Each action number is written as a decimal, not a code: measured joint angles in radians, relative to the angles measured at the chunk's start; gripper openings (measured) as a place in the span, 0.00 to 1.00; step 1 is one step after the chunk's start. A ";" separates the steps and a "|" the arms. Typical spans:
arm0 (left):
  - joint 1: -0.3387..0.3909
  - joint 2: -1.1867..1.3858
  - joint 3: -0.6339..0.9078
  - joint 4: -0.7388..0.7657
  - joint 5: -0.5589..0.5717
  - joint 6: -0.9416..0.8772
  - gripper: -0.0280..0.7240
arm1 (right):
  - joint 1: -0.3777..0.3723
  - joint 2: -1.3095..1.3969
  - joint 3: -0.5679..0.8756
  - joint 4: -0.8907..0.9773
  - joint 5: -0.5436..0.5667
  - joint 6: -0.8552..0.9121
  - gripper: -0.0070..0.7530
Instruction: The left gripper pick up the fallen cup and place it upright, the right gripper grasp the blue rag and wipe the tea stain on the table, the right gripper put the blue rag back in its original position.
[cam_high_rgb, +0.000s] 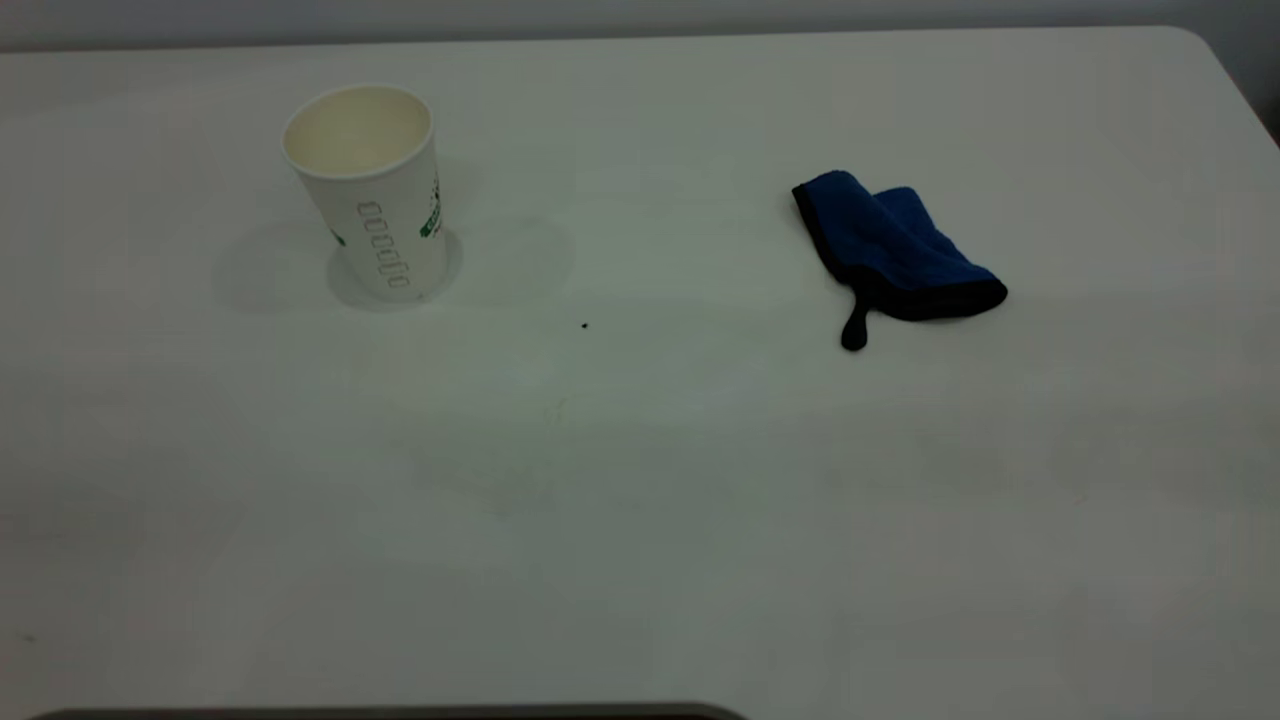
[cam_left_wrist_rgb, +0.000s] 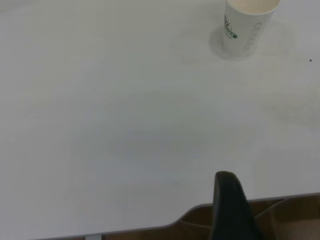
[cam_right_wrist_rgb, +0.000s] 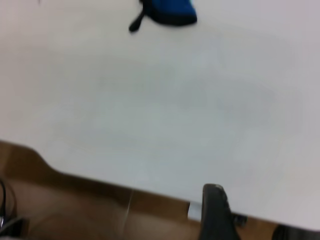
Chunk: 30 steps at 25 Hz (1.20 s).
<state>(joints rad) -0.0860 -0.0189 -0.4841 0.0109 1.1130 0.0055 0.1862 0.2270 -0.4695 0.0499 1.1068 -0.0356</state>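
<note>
The white paper cup (cam_high_rgb: 370, 190) with green lettering stands upright at the back left of the white table (cam_high_rgb: 640, 520); it also shows in the left wrist view (cam_left_wrist_rgb: 248, 25). The blue rag (cam_high_rgb: 895, 250) lies crumpled at the back right with its black strap toward the front, and shows in the right wrist view (cam_right_wrist_rgb: 167, 12). No amber stain shows; only a tiny dark speck (cam_high_rgb: 584, 324) lies between cup and rag. Neither gripper is in the exterior view. The left gripper (cam_left_wrist_rgb: 230, 207) and the right gripper (cam_right_wrist_rgb: 214, 212) each hang off the table's near edge, far from cup and rag.
A rounded table corner (cam_high_rgb: 1215, 45) is at the back right. A dark edge (cam_high_rgb: 400, 712) runs along the front of the exterior view. Brown floor (cam_right_wrist_rgb: 75, 205) shows beyond the table edge in both wrist views.
</note>
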 joint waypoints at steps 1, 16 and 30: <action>0.000 0.000 0.000 0.000 0.000 0.000 0.66 | 0.000 -0.020 0.000 -0.005 0.002 0.000 0.73; 0.000 0.000 0.000 0.000 0.000 0.000 0.66 | 0.000 -0.195 0.000 -0.013 0.013 0.001 0.73; 0.000 0.000 0.000 0.000 0.000 0.000 0.66 | 0.000 -0.199 0.000 -0.013 0.013 0.001 0.73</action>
<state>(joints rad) -0.0860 -0.0189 -0.4841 0.0109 1.1130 0.0055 0.1862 0.0285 -0.4695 0.0365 1.1196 -0.0345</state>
